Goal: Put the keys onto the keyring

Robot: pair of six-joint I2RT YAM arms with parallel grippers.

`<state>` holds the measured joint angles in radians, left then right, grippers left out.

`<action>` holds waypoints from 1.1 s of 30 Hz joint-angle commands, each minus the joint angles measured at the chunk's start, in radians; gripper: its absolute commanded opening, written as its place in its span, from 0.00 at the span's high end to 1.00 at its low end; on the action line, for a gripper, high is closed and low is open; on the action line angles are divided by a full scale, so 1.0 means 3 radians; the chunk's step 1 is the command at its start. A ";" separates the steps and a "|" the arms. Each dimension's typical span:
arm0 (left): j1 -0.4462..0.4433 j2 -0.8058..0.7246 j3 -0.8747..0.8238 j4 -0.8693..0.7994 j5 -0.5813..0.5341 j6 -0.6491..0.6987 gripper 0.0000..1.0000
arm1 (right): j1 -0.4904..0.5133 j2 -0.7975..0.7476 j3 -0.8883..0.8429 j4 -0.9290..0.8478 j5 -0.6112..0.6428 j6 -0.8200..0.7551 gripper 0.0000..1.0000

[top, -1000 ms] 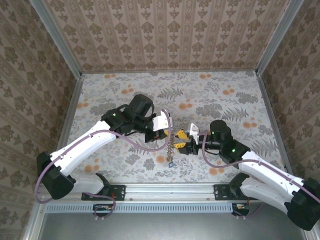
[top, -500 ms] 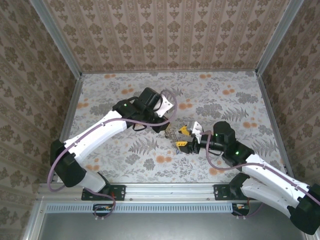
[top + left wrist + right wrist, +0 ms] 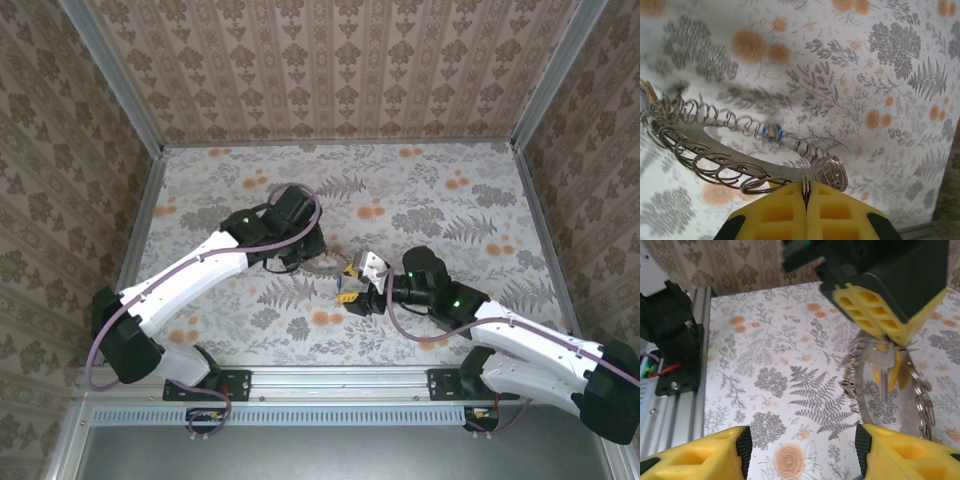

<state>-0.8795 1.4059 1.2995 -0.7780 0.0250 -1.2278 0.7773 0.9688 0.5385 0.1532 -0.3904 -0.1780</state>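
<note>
Left pincer (image 3: pixel 805 194) first: it's shut tight, yellow pads pressed flat together, and pinched between the tips is the keyring (image 3: pixel 715 152), which I've got by the edge of its flat metal band. From my left wrist the band curves away to the left, bristling with small rings (image 3: pixel 832 172) of wire, and a blurred blue key (image 3: pixel 772 132) sits on the far side of the loop. Seen from above, all this is near the middle of the tabletop (image 3: pixel 450 190), a little toward its near edge. Over on my right wrist camera, the keyring hangs down from the left pincer's tips with a silver key (image 3: pixel 883 375) dangling inside the loop. Whether the lowest rings touch the tabletop I can't tell. And now the right pincer (image 3: pixel 802 450): jaws apart, nothing between them, a yellow finger at each bottom corner of my view. It sits just beside the keyring on the right, facing it. Whether my right-hand finger brushes the rings I can't tell.
</note>
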 commanded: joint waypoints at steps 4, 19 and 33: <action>-0.0160 -0.0183 -0.0061 0.0137 -0.0078 -0.1119 1.00 | 0.0047 0.0329 0.0189 0.0442 0.0290 -0.0010 0.41; -0.0305 -0.0292 -0.0227 0.0533 0.0000 -0.1401 1.00 | 0.0030 0.0565 0.0240 0.0769 0.0470 0.0136 0.47; -0.0328 -0.0445 -0.0359 0.0653 0.0009 -0.1310 1.00 | -0.0294 0.0389 0.0149 0.0480 0.0067 0.0288 1.00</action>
<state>-0.9672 1.3220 1.1995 -0.6193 0.0189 -1.6009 0.7197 1.1160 0.5873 0.3168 -0.3244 -0.1062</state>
